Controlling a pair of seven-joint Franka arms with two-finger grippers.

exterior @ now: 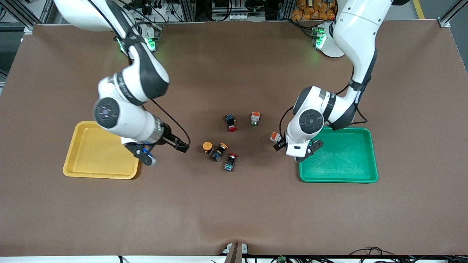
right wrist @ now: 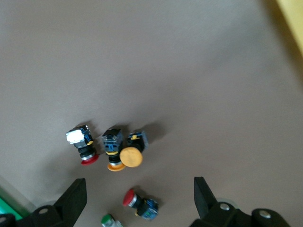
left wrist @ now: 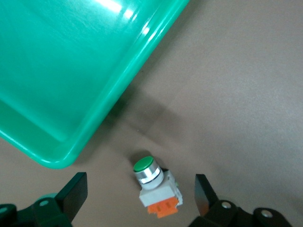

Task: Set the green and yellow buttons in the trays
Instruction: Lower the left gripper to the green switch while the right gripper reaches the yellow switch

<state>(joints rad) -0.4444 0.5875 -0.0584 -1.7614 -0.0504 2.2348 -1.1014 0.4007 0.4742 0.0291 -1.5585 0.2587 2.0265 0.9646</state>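
Four wanted buttons out on the bench (exterior: pixel 234 204), none in a tray yet; judging by that, the first pick-up is the step in hand. Toward the right arm's end: yellow tray (exterior: pixel 98 153) holding nothing, right hand (exterior: pixel 145 156) hanging over bare bench between it and the buttons, fingers spread wide and gripping nothing. Near mid-bench: two yellow buttons (exterior: pixel 207 147) (exterior: pixel 220 150) lying close together, with one red-capped button (exterior: pixel 230 123) farther from the front camera and another red-capped button (exterior: pixel 230 162) nearer, both to be left alone. Toward the left arm's end: one green button (exterior: pixel 255 118) lying apart, then a second green button (left wrist: pixel 158 196) on its side just beside the corner of the green tray (exterior: pixel 343 157). Left hand (left wrist: pixel 139 185) poised directly over that second one, fully open, fingers either side, not touching it. Next, probably: lower straight down, close across the white-grey body, lift, carry over the green rim.
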